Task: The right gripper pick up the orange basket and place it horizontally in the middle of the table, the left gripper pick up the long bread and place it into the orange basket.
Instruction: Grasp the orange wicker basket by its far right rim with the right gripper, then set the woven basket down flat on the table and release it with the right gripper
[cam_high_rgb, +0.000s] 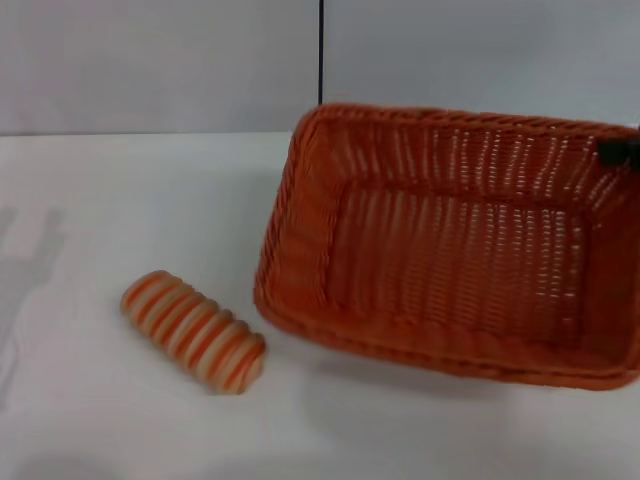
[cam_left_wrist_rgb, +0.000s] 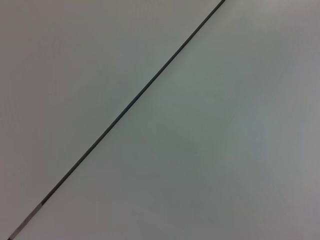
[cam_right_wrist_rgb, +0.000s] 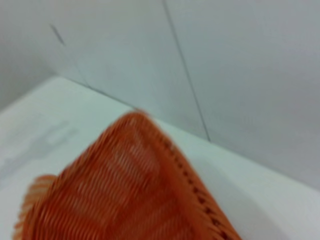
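Note:
The orange basket fills the right half of the head view. It is tilted toward me with its far edge raised, and a shadow lies on the white table beneath it. A black bit of my right gripper shows at the basket's far right rim, gripping it. The right wrist view shows the basket close up, its braided rim running past the camera. The long bread, cream with orange stripes, lies on the table left of the basket and apart from it. My left gripper is out of view.
A grey wall with a dark vertical seam stands behind the table. The left wrist view shows only this plain wall and a seam line. Bare tabletop stretches left of and in front of the bread.

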